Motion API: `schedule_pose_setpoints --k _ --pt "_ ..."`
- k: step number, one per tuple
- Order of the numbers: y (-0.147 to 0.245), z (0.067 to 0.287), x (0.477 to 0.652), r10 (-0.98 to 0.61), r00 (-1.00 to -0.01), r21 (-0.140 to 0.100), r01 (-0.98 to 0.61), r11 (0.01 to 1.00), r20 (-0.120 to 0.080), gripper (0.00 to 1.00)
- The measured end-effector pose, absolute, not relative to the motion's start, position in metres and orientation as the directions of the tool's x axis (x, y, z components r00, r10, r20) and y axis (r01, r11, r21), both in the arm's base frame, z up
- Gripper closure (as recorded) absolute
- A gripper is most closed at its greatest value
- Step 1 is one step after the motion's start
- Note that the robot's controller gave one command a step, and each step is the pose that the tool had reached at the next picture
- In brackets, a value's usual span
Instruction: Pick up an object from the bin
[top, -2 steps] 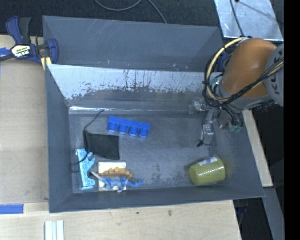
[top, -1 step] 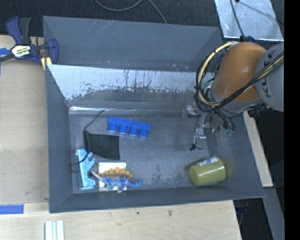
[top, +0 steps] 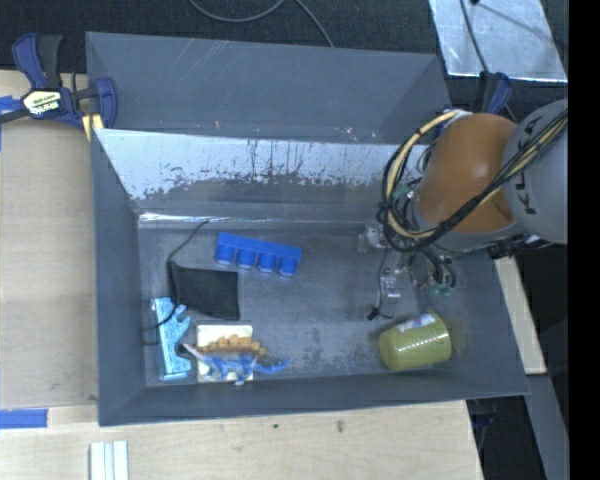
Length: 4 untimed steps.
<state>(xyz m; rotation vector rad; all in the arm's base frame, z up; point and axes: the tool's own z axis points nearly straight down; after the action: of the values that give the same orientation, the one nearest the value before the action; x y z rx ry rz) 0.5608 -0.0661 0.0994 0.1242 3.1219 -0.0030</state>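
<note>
Bin (top: 325,303) centre free; heap (top: 212,346) left, olive jar (top: 415,343) right.

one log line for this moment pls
claw: low in right part of bin, next to olive-green jar | left part: blue block, black pad, small heap | jar: on bin floor, not lifted

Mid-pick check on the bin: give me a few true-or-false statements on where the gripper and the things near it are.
1. The gripper hangs over the right part of the grey metal bin. True.
2. The olive-yellow cylinder lies on the bin floor close by the gripper, toward the front wall. True.
3. The blue ridged plastic block touches the olive-yellow cylinder. False: they lie well apart, and the block is left of centre, nearer the back wall.
4. The black flat square pad lies at the bin's right side. False: it lies at the left, just in front of the blue ridged plastic block.
</note>
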Motion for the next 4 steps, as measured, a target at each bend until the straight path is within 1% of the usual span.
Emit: schedule_pose_setpoints --k 1,2,3,4 --pt "-0.052 0.084 0.555 0.119 -0.993 0.000 0.119 0.993 0.016 0.00" --pt "-0.030 0.082 0.592 0.091 -0.996 -0.001 0.091 0.996 -0.017 0.00" --pt "0.009 0.105 0.587 0.159 -0.987 0.000 0.159 0.987 0.005 0.00" --pt "0.032 0.091 0.613 0.202 -0.979 0.004 0.202 0.979 -0.018 0.00"
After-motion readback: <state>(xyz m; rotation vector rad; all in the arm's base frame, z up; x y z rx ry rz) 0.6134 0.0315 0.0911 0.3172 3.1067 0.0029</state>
